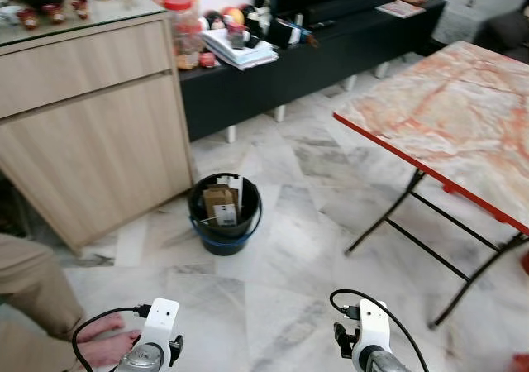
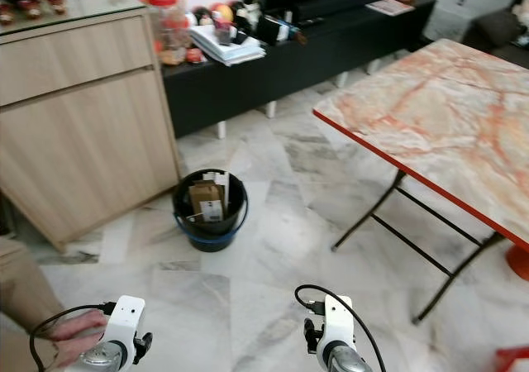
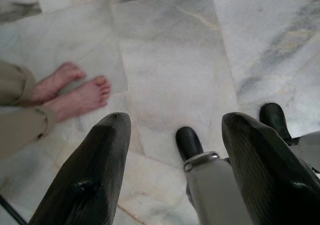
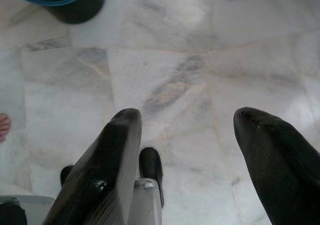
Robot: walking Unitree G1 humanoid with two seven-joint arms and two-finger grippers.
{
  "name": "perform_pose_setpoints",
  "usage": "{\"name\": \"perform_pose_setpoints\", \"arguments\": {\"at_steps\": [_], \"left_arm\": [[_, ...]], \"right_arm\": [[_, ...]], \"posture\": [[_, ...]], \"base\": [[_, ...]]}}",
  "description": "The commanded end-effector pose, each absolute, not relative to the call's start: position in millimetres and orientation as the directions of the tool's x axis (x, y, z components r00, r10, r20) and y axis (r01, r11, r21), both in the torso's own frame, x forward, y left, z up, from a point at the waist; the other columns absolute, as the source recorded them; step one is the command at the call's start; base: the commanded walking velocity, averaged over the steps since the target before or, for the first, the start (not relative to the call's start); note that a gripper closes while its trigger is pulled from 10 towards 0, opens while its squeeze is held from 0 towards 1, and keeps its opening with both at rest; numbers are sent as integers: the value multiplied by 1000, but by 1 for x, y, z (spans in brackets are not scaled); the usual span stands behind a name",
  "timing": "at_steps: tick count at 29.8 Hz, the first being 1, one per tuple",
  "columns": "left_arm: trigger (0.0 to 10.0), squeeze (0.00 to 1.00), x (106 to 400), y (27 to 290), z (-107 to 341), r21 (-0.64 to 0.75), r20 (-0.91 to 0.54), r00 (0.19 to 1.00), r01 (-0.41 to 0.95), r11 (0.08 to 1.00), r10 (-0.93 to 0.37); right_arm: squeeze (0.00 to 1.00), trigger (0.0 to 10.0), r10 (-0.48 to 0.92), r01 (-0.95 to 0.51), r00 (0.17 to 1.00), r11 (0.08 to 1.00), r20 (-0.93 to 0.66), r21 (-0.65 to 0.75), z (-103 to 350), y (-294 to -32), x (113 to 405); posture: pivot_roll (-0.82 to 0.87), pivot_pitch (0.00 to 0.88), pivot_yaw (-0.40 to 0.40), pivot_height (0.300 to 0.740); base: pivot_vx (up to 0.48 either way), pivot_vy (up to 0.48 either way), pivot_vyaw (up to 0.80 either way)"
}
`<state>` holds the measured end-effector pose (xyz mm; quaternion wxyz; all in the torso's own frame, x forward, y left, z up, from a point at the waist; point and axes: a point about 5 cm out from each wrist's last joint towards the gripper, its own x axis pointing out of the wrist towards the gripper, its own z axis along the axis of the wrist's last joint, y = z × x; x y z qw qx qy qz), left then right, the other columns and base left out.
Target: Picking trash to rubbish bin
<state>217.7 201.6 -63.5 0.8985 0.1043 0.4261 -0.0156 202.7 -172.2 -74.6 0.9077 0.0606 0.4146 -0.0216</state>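
Both arms hang low at the bottom edge of the left eye view, above the marble floor [image 1: 281, 298]. Centre-left in that frame stands the black rubbish bin [image 1: 224, 213], cardboard trash [image 1: 221, 202] inside, beside a wooden cabinet [image 1: 91, 132]. At right is the marble-patterned tabletop [image 1: 463, 116] on folding legs. In the left wrist view, the left tool [image 3: 172, 150] is spread open over floor tiles, a person's bare feet [image 3: 75, 92] at left. In the right wrist view, the right tool [image 4: 187, 150] gapes empty too; the bin's rim sits upper left.
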Motion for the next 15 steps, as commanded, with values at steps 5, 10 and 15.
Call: {"name": "perform_pose_setpoints", "arguments": {"at_steps": [5, 10, 15], "left_arm": [[10000, 0, 216, 203, -64, 176, -772, 631, 101, 979, 74], [10000, 0, 215, 204, -65, 181, -776, 626, 100, 978, 80], [10000, 0, 214, 204, -65, 188, -775, 626, 105, 977, 81]], "right_arm": [[0, 10000, 8, 97, 655, 991, -756, 95, -75, -172, 202], [0, 10000, 8, 97, 653, 991, -758, 95, -76, -172, 201], [0, 10000, 8, 97, 652, 991, -758, 93, -76, -172, 201]], "posture": [[86, 53, -84, 740], [87, 52, -83, 740], [88, 52, -83, 740]], "base": [[0, 0, -783], [0, 0, -784], [0, 0, -788]]}}
